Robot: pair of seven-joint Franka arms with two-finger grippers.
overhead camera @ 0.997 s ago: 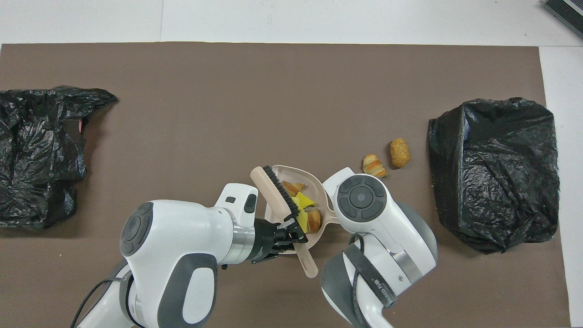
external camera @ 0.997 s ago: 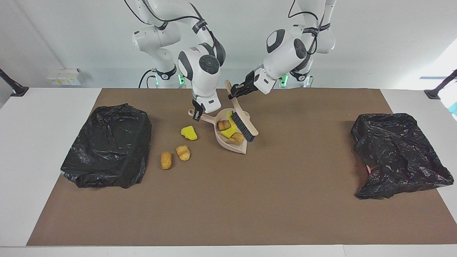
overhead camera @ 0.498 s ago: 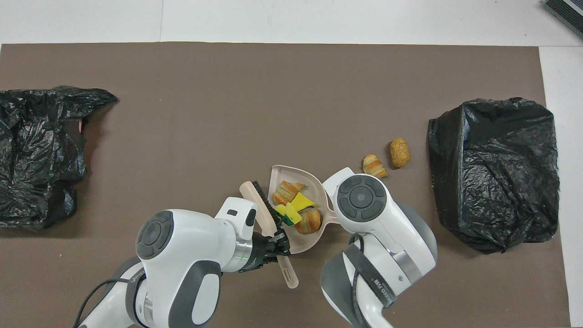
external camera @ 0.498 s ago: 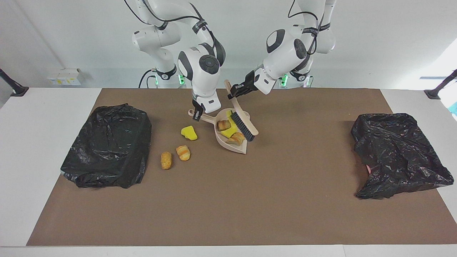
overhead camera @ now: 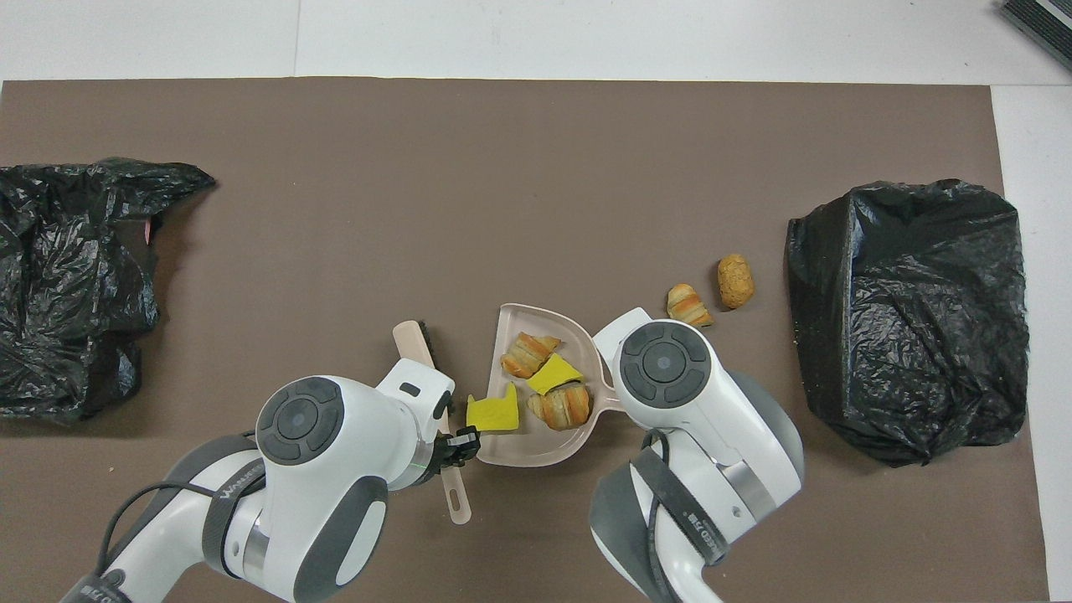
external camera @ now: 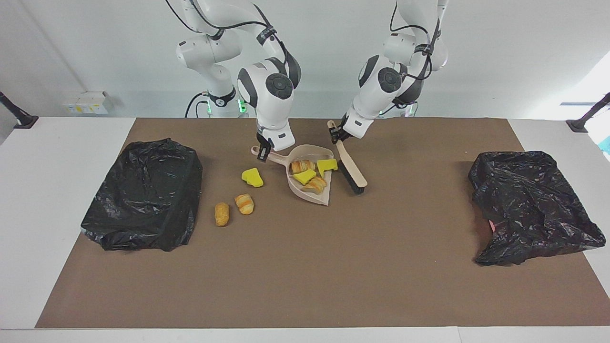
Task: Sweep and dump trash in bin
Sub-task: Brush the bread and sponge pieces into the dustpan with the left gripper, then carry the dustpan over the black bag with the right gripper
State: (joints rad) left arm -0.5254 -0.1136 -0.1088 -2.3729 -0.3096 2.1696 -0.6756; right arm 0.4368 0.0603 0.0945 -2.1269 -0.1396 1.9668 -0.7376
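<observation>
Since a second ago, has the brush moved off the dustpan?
Yes. The brush, held by the left gripper, has swung off the dustpan toward the left arm's end; the dustpan itself, held by the right gripper, stayed put.

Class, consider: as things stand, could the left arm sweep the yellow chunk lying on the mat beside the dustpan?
Probably not directly. The left tool holds the brush on one side of the dustpan; the yellow chunk lies on the other, with the right tool at the dustpan's handle.
</observation>
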